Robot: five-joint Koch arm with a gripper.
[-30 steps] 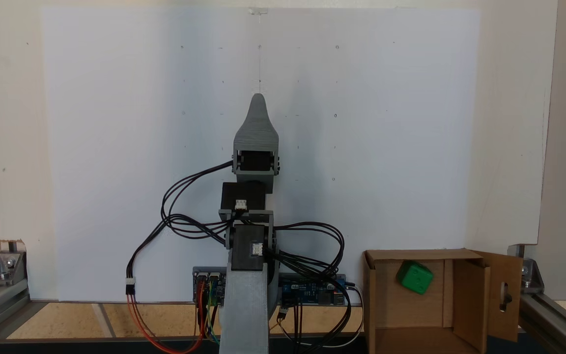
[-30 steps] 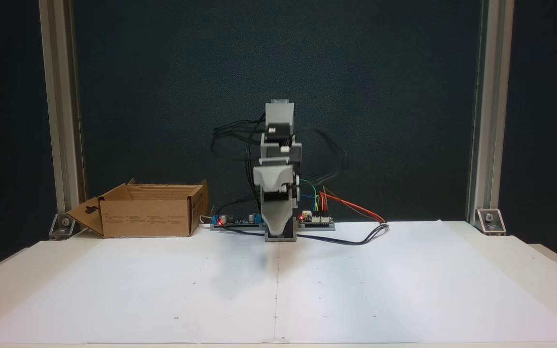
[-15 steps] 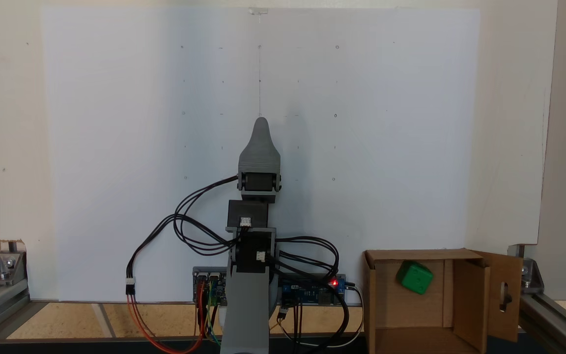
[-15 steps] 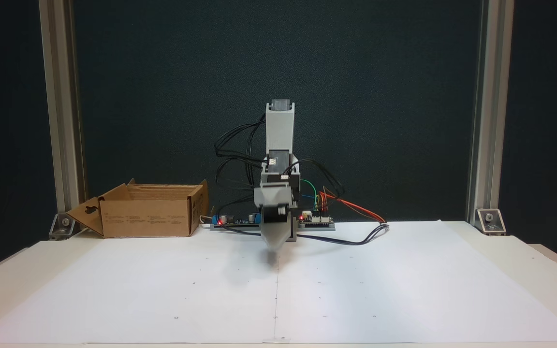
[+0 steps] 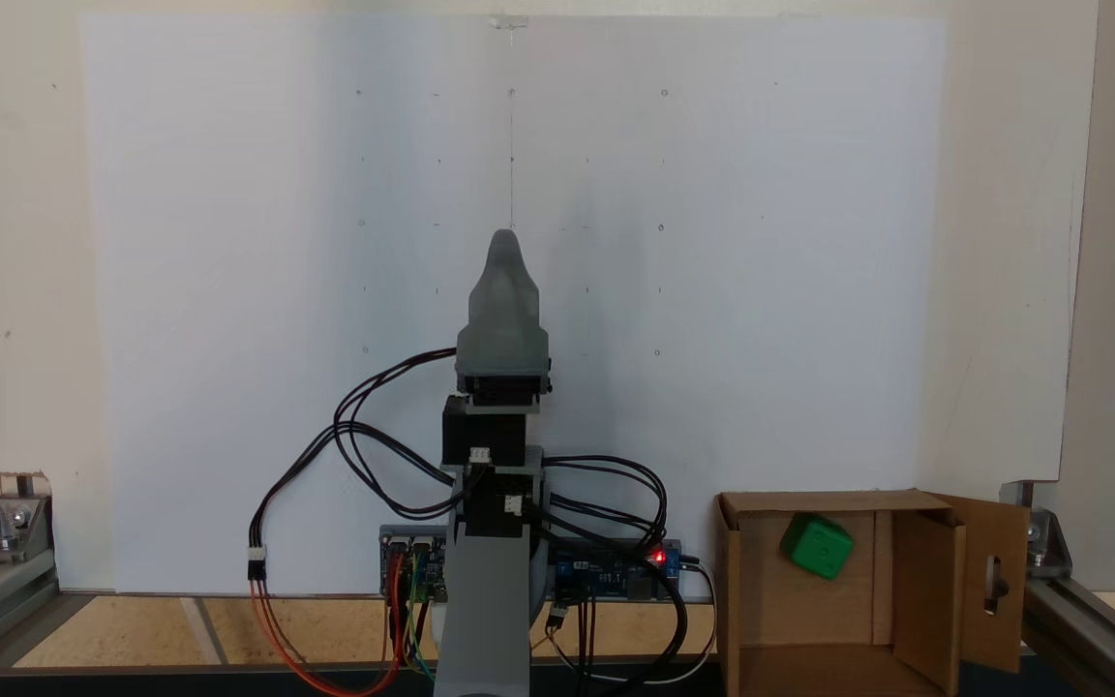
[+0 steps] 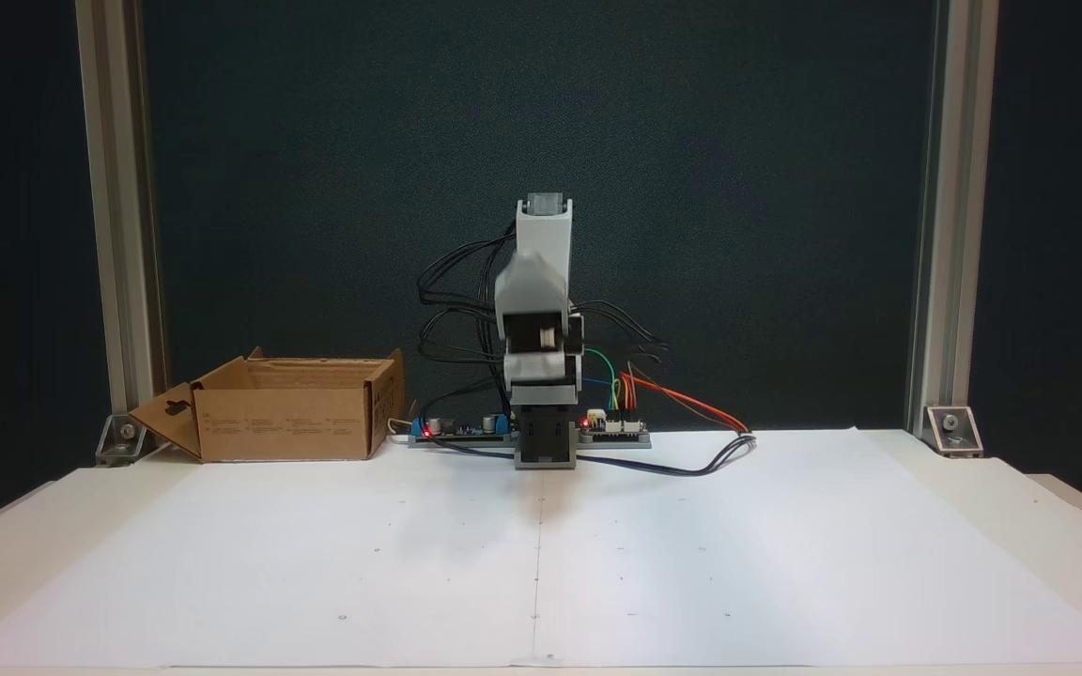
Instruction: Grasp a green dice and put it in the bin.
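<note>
One green dice point(image 5: 817, 546) lies inside the one bin point(image 5: 756, 590), on its cardboard floor near the wall closest to the front camera, tilted so that a corner points toward the bin's open middle. The bin is a brown cardboard box with its flaps open; the flap with the keyhole-shaped cutout point(image 5: 995, 579) stands out from the side of the bin away from the arm. In a fixed view from the front the bin point(image 6: 287, 422) sits on the table beside the two circuit boards, and the dice inside it cannot be seen there.

One arm point(image 5: 485, 620) rises from its base just beside the bin, with the boards between them. Its gripper point(image 5: 504, 247) is well apart from the bin, out over the white paper sheet point(image 5: 228, 290), and it is blurred. From above a single grey tapering shape shows, one jaw hiding the other, so I cannot tell whether the jaws are apart or together. In the front view the gripper point(image 6: 530, 299) points out from the arm toward the camera, also blurred, and holds nothing that can be made out.

Several black cables point(image 5: 364, 436) loop from the arm on the side away from the bin.
</note>
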